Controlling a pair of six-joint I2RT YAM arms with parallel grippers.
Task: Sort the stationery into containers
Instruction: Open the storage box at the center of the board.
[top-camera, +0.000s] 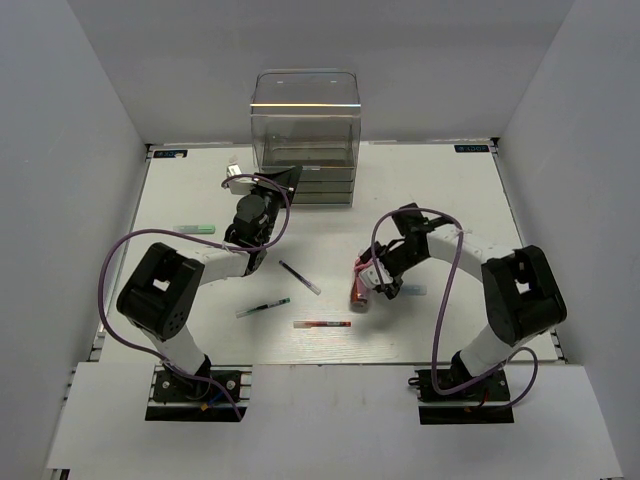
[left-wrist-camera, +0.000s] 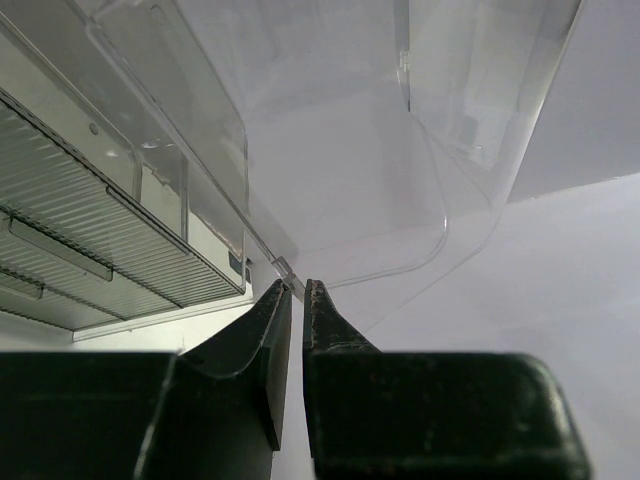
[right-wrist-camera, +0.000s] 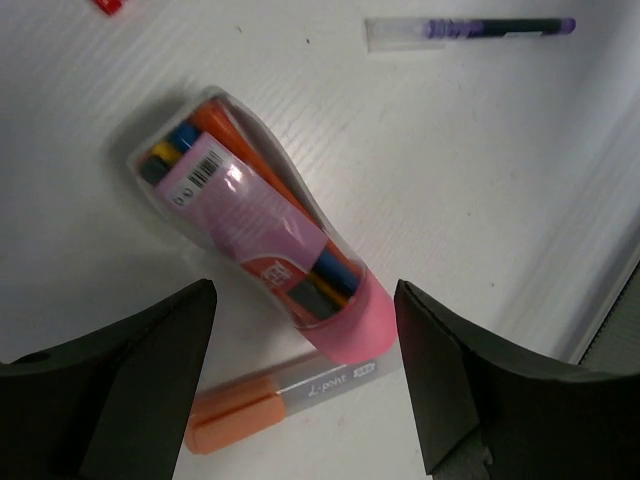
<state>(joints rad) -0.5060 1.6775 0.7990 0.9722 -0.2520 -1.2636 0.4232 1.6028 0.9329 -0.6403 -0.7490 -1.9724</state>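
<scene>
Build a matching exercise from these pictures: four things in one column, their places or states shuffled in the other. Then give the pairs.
Things
1. left gripper
2. right gripper
3. orange marker
4. green marker

Places or states
A. open, above the pink-capped tube
B. lying alone near the left side of the table
C. shut on the rim of the clear drawer
D. lying beside the tube's pink cap

Pairs: 1-C, 2-A, 3-D, 4-B

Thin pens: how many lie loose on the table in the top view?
3: dark-and-white pen at centre, green pen below-left of it, red pen below-right. More may be hidden.
</scene>
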